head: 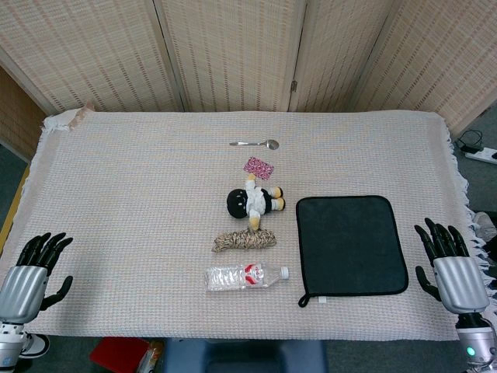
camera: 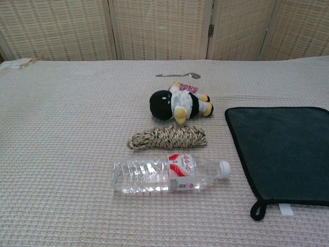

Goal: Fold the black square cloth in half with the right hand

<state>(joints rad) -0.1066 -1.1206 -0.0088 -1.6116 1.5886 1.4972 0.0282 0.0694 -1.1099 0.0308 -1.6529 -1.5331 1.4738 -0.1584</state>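
The counter (head: 140,202), draped in a pale woven cover, fills the frame. On it the black square cloth (head: 351,245) lies flat and unfolded, just inboard of the right hand's fingers (head: 439,238), its hanging loop at the near corner toward the bottle. The right hand (head: 454,276) hovers at the counter's edge beside the cloth, not touching it, fingers spread and holding nothing. Over at the far side, the left hand (head: 27,280) waits at the opposite edge, well apart from everything, fingers (head: 45,247) spread too and empty.

Between the two hands, a column of items runs away from the near edge. A clear plastic water bottle (head: 245,277) with a red label lies on its side, cap pointing toward the cloth. Just beyond it sits a coiled bundle of rope (head: 244,240). Next, a plush doll (head: 254,201) with a black head lies on its side, touching the rope. Past the doll, a small pink patterned packet (head: 258,167), then a metal spoon (head: 255,144), farthest from both sets of fingers.
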